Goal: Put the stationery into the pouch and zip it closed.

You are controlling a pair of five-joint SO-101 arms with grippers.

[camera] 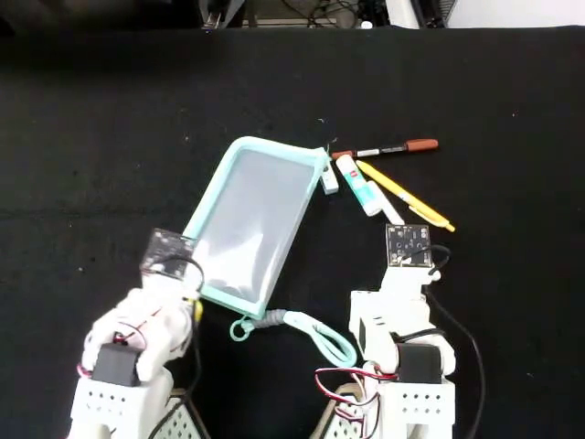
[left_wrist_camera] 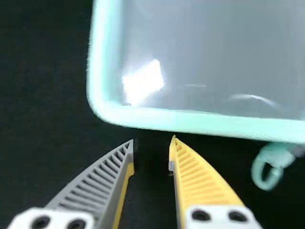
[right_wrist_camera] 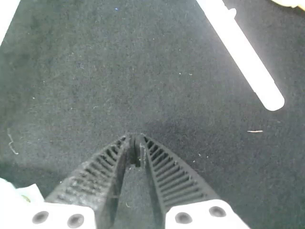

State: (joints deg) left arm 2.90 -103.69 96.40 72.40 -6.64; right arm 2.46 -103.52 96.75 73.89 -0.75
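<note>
The left gripper (left_wrist_camera: 151, 143), fingers (left_wrist_camera: 200, 181) apart, should pinch the pouch (left_wrist_camera: 190, 125) rim tight. The right gripper (right_wrist_camera: 136, 140), closed and empty, must open for the white pen (right_wrist_camera: 243, 52).

place: looked like a robotics lab bench, not a home or a shop.
surface: the table (camera: 91, 119) was draped edge to edge in plain black cloth.
hardware: two small white arms, left arm (camera: 123, 352) and right arm (camera: 402, 338), sat on perforated printed bases with bare servos.
wiring: loose red and black wires (camera: 352, 380) ran exposed at the right arm's base.
background: tangled cables (camera: 320, 11) showed beyond the table's far edge.
</note>
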